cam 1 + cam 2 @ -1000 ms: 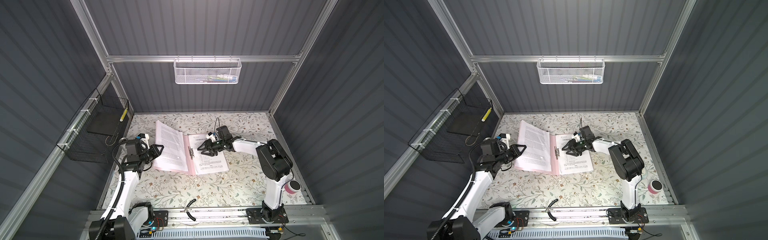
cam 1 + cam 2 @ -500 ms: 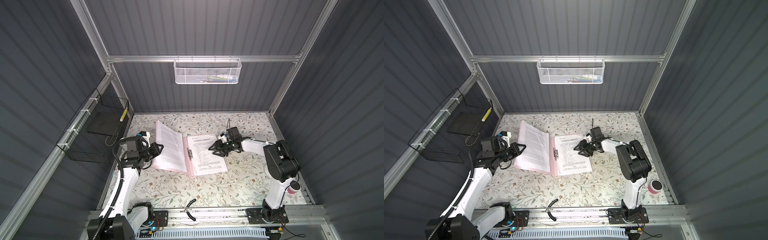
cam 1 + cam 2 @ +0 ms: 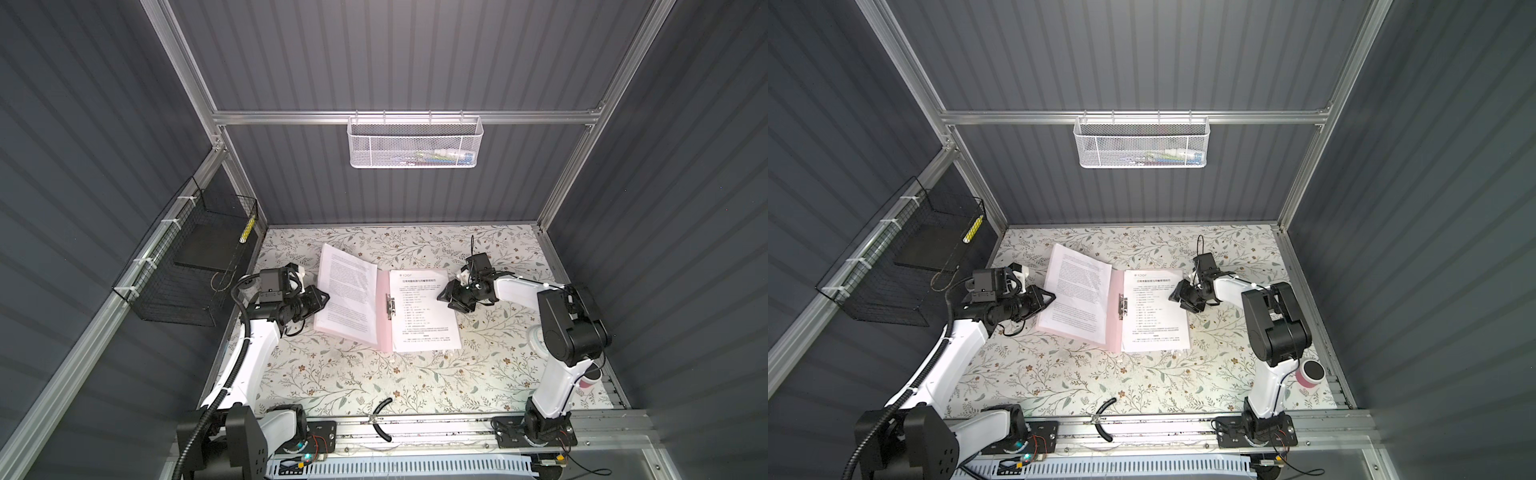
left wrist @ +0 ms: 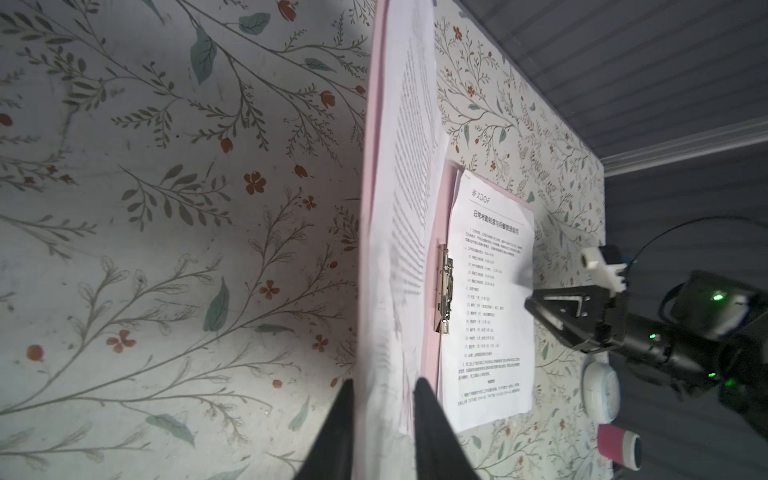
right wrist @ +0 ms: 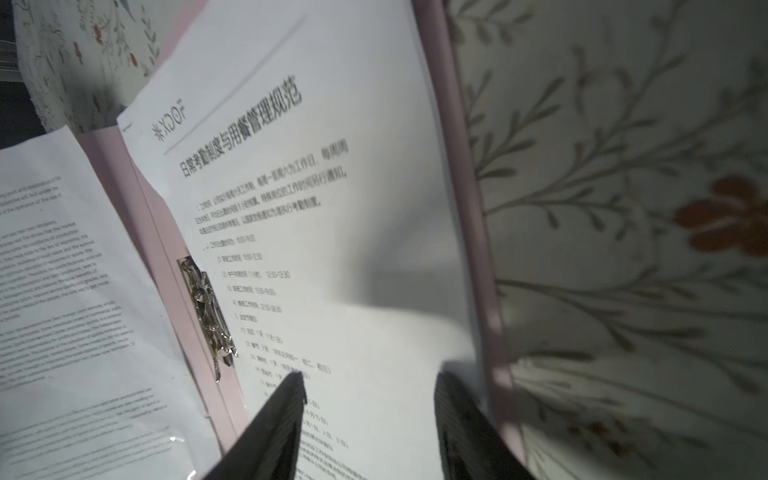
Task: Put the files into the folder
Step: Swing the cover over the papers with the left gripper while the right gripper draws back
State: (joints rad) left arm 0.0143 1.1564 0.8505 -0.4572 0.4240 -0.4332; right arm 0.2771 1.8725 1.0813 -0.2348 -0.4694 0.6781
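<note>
The pale pink folder (image 3: 384, 328) lies open on the flowered table in both top views, with its clip bar (image 3: 389, 307) along the spine. Its left cover stands tilted up with a stack of printed sheets (image 3: 347, 291) against it. Another of the files (image 3: 424, 307) lies flat on the right half. My left gripper (image 3: 326, 297) is at the raised cover's outer edge. In the left wrist view the left gripper (image 4: 384, 380) has its jaws a little apart, one on each side of that edge and stack. My right gripper (image 3: 451, 301) hovers open over the flat sheet's right edge; the right wrist view shows this gripper (image 5: 370, 374) empty.
A black wire basket (image 3: 187, 282) hangs on the left wall and a white mesh basket (image 3: 415, 141) on the rear wall. A pink and white cup (image 3: 1308, 374) stands at the right front by the right arm's base. A black curved tool (image 3: 382, 415) lies at the front edge.
The right gripper has drawn back to the right, from over the flat sheet's middle to its right edge. The left gripper's jaws have widened at the raised cover's edge.
</note>
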